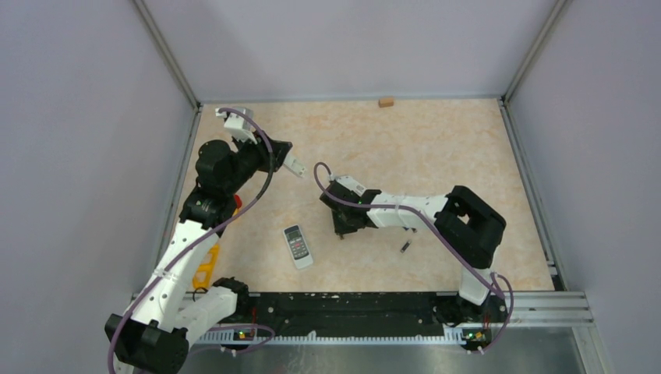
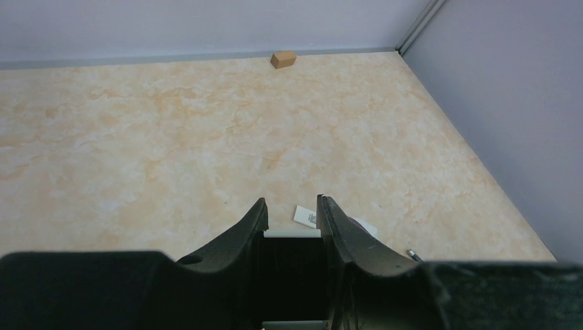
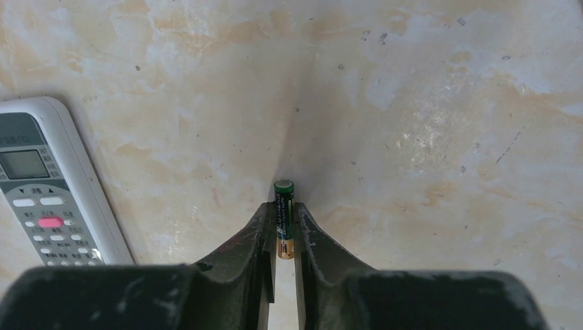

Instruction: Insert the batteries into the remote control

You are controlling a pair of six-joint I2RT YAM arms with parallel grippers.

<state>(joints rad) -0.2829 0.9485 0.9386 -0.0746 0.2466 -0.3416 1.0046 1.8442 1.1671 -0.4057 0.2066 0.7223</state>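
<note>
Right gripper fingers are pinched on the AAA battery, down at the table just right of the remote control. The grip is tip-only on a round body, so it may pivot or squirt out when you lift. The remote lies buttons-up, so the bay is likely underneath. Left gripper fingers are partly apart; they hold something.

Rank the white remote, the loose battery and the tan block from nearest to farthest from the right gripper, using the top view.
1. White remote: just left of the right gripper, toward the near edge.
2. Loose battery: to its right, somewhat farther out.
3. Tan block: far off, against the back wall.
</note>
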